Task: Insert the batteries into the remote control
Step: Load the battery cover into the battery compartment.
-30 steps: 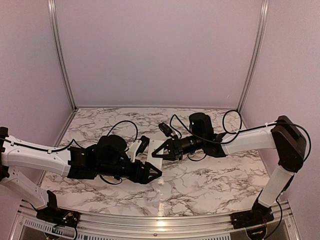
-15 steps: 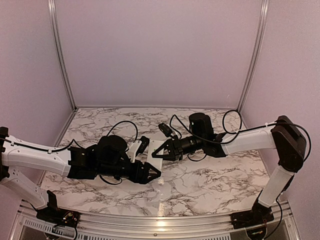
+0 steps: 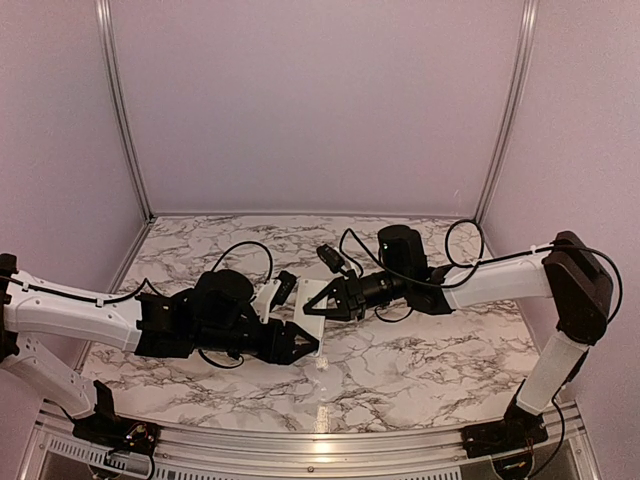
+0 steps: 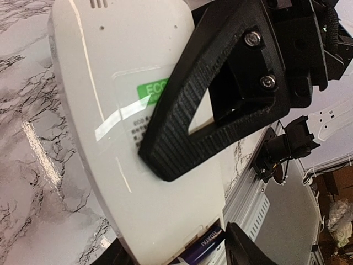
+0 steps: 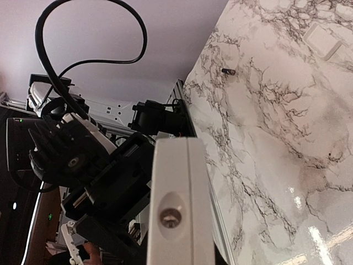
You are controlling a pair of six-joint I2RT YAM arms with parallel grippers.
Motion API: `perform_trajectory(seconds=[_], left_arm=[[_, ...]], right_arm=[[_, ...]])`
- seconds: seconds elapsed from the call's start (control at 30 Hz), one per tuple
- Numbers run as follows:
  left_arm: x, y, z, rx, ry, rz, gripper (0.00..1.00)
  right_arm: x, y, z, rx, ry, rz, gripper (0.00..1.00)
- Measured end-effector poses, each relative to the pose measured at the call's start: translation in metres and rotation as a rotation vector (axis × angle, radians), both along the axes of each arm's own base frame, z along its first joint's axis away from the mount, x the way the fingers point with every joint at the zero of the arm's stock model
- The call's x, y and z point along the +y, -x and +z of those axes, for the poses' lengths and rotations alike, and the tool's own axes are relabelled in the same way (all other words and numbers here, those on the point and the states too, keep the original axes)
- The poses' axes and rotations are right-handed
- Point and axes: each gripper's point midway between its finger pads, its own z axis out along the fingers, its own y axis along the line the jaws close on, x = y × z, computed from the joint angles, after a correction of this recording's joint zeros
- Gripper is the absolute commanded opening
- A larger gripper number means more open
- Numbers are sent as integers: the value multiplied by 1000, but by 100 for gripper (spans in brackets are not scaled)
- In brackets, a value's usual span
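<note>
Lilac walls [image 3: 320,100] close off the cell at the far side and on both flanks, joined by aluminium corner posts [image 3: 120,110]. A white marble-patterned table [image 3: 430,350] with grey veining fills the floor of it, and a metal rail [image 3: 330,440] runs along its near edge, where overhead light glares on the glossy top.

Above the middle of the table the two arms meet. The right gripper [image 3: 322,302] reaches in from the right and is clamped on the remote control [image 4: 94,138], holding it clear of the surface. One black triangular finger presses across the remote's plain white back over a green sticker.

The left gripper [image 3: 308,345] comes in from the left, at the nearer end of the remote. In the left wrist view its fingers [image 4: 245,248] stand apart on either side of that end. A dark battery [image 4: 201,245] with small lettering lies between them at the remote's edge. Whether the fingers pinch the battery cannot be told.

Out on the marble, the right wrist view shows a small white flat rectangle [image 5: 322,38]. Well apart from it lies a tiny dark speck [image 5: 228,72], too small to identify.
</note>
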Motion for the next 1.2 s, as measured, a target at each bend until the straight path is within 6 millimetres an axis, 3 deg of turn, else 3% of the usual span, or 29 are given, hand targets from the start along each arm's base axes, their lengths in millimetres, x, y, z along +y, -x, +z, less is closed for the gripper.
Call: perform_trajectory(seconds=[0.83, 1.2], left_arm=[[2, 3, 3, -16, 39, -33, 51], [-2, 16, -1, -43, 20, -139, 51]], right_arm=[[-1, 1, 7, -4, -17, 6, 0], [-2, 5, 9, 29, -22, 32, 0]])
